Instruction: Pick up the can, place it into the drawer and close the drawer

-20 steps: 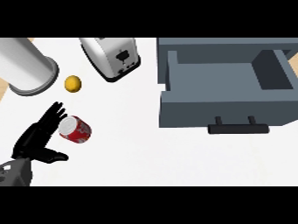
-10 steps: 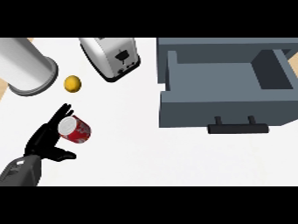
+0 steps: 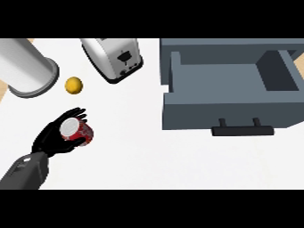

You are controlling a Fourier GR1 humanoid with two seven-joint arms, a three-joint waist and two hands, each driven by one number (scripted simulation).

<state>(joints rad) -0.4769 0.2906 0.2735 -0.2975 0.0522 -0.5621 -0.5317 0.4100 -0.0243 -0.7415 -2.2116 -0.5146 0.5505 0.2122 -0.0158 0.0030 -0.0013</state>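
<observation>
A red can (image 3: 76, 131) with a silver top stands on the white counter at the lower left. My left hand (image 3: 49, 140) wraps it from the left, fingers curled over its far side and the thumb under its near side. The grey drawer (image 3: 233, 109) stands pulled open at the right, its inside bare, with a dark handle (image 3: 242, 130) on its front. The can is well to the left of the drawer. My right hand does not show.
A silver toaster (image 3: 113, 58) lies at the back centre. A large metal cylinder (image 3: 19, 67) stands at the back left, with a small yellow fruit (image 3: 74, 85) beside it, just beyond the can. The counter's wooden edge shows far left.
My left hand has moved in against the can and its fingers and thumb have curled round it. The can has stayed about where it was.
</observation>
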